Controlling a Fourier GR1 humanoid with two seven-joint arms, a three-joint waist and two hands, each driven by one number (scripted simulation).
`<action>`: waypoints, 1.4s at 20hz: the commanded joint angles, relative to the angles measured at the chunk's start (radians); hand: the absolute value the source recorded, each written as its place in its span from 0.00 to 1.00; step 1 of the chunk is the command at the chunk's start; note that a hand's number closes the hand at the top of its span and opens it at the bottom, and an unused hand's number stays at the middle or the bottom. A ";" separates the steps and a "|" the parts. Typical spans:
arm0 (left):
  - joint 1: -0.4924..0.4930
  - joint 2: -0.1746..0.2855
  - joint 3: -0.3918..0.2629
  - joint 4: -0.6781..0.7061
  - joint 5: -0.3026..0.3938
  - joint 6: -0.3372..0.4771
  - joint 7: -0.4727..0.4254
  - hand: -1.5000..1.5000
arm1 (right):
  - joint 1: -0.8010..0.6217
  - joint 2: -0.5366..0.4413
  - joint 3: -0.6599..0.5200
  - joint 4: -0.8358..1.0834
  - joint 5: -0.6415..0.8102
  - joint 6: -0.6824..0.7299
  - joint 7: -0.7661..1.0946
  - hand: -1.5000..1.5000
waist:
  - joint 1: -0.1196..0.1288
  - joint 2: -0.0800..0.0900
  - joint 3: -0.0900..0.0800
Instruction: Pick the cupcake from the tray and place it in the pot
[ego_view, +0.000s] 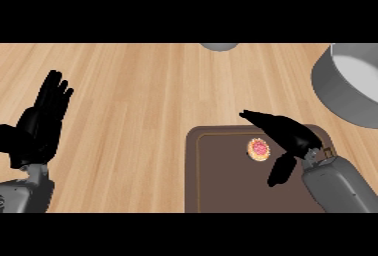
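The wooden counter fills nearly everything I can see, its pale planks running away from me; on its near right part lies the brown tray, a dark rectangle with rounded corners and a thin raised rim; the grey pot stands on the counter at the far right, close beside the tray's far corner, cut off by the view's edge so that only part of its wall and pale inside shows; the right hand hovers over the tray's far right part, its forearm coming in from the lower right, the fingers stretched together toward the far left and the thumb hanging spread away from them, so the hand is wide and pinches nothing; the left hand rests by the left edge, fingers straight, pointing up and held close together, holding nothing; the cupcake, small with a pink top and a yellowish rim, sits on the tray in the gap between those fingers and the thumb, just beside the palm, though I cannot tell whether anything touches it; a small grey object peeks in at the counter's far edge.
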 joint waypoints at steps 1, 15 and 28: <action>-0.023 -0.023 0.027 0.004 -0.024 -0.008 0.026 0.50 | 0.032 0.045 -0.012 0.032 0.087 -0.021 -0.055 0.00 | -0.002 0.000 0.000; -0.012 -0.054 0.056 0.006 -0.071 -0.052 0.016 0.50 | -0.031 0.087 -0.031 0.115 0.234 0.005 -0.257 1.00 | 0.000 0.000 0.000; -0.049 -0.043 0.125 0.061 -0.044 -0.097 0.022 0.50 | 0.370 0.110 0.060 -0.439 0.306 0.006 -0.055 1.00 | -0.011 -0.002 -0.001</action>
